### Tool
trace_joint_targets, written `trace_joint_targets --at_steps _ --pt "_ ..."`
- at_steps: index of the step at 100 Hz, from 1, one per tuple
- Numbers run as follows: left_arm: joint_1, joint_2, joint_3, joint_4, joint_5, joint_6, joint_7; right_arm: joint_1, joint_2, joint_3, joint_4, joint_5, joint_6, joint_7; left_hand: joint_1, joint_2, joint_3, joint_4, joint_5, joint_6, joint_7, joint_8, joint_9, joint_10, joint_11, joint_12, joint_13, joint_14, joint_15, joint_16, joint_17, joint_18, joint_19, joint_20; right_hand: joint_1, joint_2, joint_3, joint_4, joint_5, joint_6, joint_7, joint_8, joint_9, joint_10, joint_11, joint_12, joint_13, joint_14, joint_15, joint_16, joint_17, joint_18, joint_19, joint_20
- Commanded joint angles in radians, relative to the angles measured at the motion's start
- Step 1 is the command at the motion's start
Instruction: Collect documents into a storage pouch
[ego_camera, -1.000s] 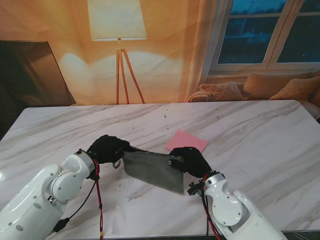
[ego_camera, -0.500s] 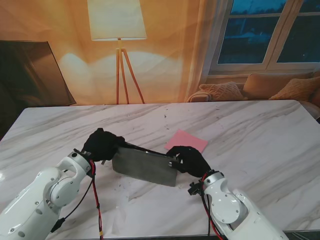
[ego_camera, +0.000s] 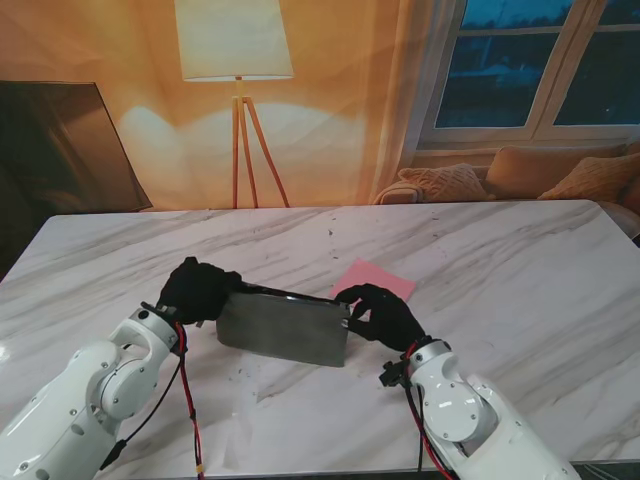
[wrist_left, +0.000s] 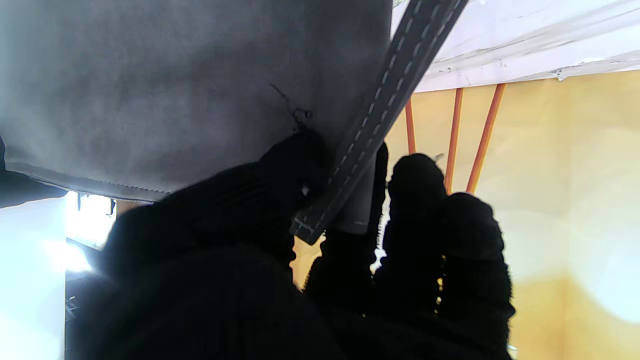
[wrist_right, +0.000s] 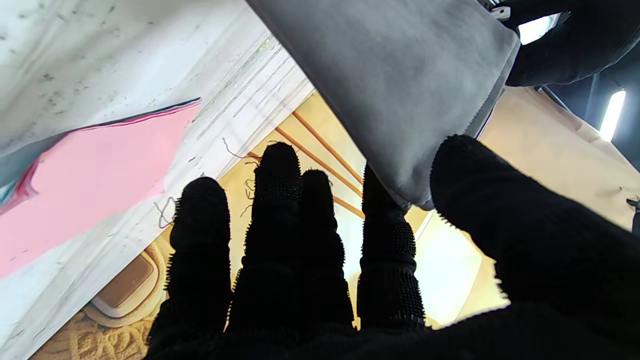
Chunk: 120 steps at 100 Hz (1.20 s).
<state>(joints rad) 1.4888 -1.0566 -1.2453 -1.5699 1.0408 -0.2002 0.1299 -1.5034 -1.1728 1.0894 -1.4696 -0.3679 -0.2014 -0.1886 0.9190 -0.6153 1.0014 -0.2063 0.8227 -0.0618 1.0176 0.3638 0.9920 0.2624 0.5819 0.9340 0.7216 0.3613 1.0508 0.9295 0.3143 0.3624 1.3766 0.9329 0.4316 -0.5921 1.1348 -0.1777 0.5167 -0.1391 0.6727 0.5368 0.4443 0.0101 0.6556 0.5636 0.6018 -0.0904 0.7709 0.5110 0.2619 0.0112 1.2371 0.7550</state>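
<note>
While your left hand (ego_camera: 197, 290) pinches the left end of the grey pouch (ego_camera: 283, 327), its thumb and fingers are clamped on the stitched edge and strap there, as the left wrist view shows. Your right hand (ego_camera: 380, 312) is letting go of the opposite end, with the thumb on one face of the fabric and the index finger (wrist_right: 387, 235) behind it, while the other three fingers stand free. Held this way, the pouch hangs from your left hand alone, its top edge lifted and its lower edge near or on the marble table (ego_camera: 520, 270); which of these I cannot tell. The grip at the left end reads as a way to keep the pouch upright, so that its mouth can be presented for loading. I cannot tell from these views whether the mouth is open. Beyond the right hand, at about 12 o'clock from it and just beside its fingertips, lies the pink document (ego_camera: 374, 282), flat on the table and outside the pouch. It sits at roughly 2 o'clock from the pouch's middle, so nothing looks collected yet.
</note>
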Motion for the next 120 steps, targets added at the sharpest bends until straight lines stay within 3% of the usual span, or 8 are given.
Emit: trace_joint_targets --at_steps 1,51,66,80,95,106,114,120 --pt "0.010 -0.006 -0.001 0.004 -0.013 0.011 -0.010 0.004 0.002 0.009 -0.007 0.004 0.019 0.023 0.023 0.003 -0.011 -0.028 0.011 0.069 -0.002 -0.011 0.031 -0.063 0.001 -0.010 0.009 0.022 0.001 -0.007 -0.015 -0.059 -0.003 -0.007 -0.037 0.011 0.016 0.035 -0.038 0.005 -0.025 0.006 -0.044 -0.017 0.001 -0.006 -0.027 -0.020 -0.022 -0.010 -0.021 -0.042 -0.020 0.021" --pt "0.026 -0.011 -0.002 0.003 -0.037 0.029 0.000 0.036 0.008 0.072 -0.009 -0.054 0.041 0.014 0.018 -0.005 0.002 -0.026 0.013 0.068 0.008 0.001 0.037 -0.060 -0.004 0.004 0.009 0.022 0.006 -0.001 -0.019 -0.055 0.000 -0.012 -0.065 0.015 -0.014 0.034 -0.095 0.031 -0.064 0.009 -0.070 -0.021 -0.015 -0.019 -0.058 -0.018 -0.067 -0.022 -0.047 -0.039 -0.070 0.030" --pt "0.025 -0.013 0.001 0.007 -0.047 0.026 0.003 0.060 0.008 0.073 0.003 -0.082 0.086 0.009 0.018 -0.006 0.007 -0.026 0.012 0.070 0.008 0.004 0.037 -0.058 -0.004 0.006 0.009 0.023 0.007 0.000 -0.022 -0.053 0.000 -0.011 -0.005 -0.037 0.016 0.038 -0.104 0.063 -0.092 0.001 -0.080 -0.021 -0.020 -0.020 -0.084 -0.017 -0.120 -0.043 -0.069 -0.034 -0.112 0.031" --pt "0.025 -0.015 0.005 0.010 -0.058 0.025 0.008 0.089 0.015 0.061 0.025 -0.126 0.131 0.022 0.016 -0.008 0.012 -0.028 0.013 0.074 0.008 0.007 0.037 -0.056 -0.003 0.006 0.007 0.026 0.005 0.000 -0.026 -0.051 -0.004 -0.011 0.009 -0.131 0.011 0.027 -0.145 0.080 -0.130 -0.021 -0.113 -0.024 -0.038 -0.029 -0.121 -0.004 -0.163 -0.062 -0.093 -0.019 -0.146 0.027" --pt "0.026 -0.016 0.009 0.010 -0.059 0.024 0.013 0.123 0.021 0.034 0.057 -0.160 0.191 0.046 0.016 -0.007 0.013 -0.029 0.012 0.074 0.008 0.010 0.037 -0.058 -0.003 0.007 0.006 0.024 0.004 0.000 -0.032 -0.049 -0.010 -0.014 -0.036 -0.156 0.008 0.014 -0.172 0.074 -0.171 -0.042 -0.155 -0.038 -0.137 -0.101 -0.261 0.003 -0.353 -0.162 -0.243 -0.033 -0.384 -0.069" --pt "0.027 -0.016 0.009 0.009 -0.059 0.023 0.014 0.149 0.029 0.007 0.089 -0.191 0.228 0.072 0.016 -0.007 0.013 -0.029 0.011 0.075 0.007 0.012 0.036 -0.056 -0.002 0.007 0.005 0.023 0.003 0.000 -0.036 -0.049 -0.015 -0.016 -0.077 -0.157 -0.007 0.015 -0.156 0.073 -0.193 -0.049 -0.181 -0.055 -0.191 -0.140 -0.343 -0.022 -0.434 -0.200 -0.302 -0.067 -0.528 -0.115" --pt "0.027 -0.016 0.010 0.009 -0.060 0.023 0.014 0.174 0.032 -0.021 0.124 -0.224 0.248 0.073 0.017 -0.007 0.014 -0.029 0.011 0.074 0.007 0.013 0.035 -0.056 -0.003 0.007 0.004 0.023 0.002 0.000 -0.038 -0.048 -0.017 -0.018 -0.095 -0.162 -0.013 0.018 -0.139 0.073 -0.208 -0.053 -0.188 -0.050 -0.191 -0.139 -0.337 -0.018 -0.414 -0.182 -0.280 -0.066 -0.532 -0.085" --pt "0.028 -0.016 0.011 0.009 -0.060 0.023 0.015 0.194 0.033 -0.047 0.153 -0.246 0.261 0.068 0.016 -0.007 0.014 -0.030 0.011 0.075 0.007 0.014 0.036 -0.056 -0.003 0.007 0.004 0.023 0.001 0.000 -0.040 -0.048 -0.019 -0.019 -0.101 -0.169 -0.010 0.017 -0.135 0.077 -0.220 -0.042 -0.188 -0.037 -0.171 -0.117 -0.313 -0.013 -0.367 -0.139 -0.252 -0.058 -0.522 0.013"
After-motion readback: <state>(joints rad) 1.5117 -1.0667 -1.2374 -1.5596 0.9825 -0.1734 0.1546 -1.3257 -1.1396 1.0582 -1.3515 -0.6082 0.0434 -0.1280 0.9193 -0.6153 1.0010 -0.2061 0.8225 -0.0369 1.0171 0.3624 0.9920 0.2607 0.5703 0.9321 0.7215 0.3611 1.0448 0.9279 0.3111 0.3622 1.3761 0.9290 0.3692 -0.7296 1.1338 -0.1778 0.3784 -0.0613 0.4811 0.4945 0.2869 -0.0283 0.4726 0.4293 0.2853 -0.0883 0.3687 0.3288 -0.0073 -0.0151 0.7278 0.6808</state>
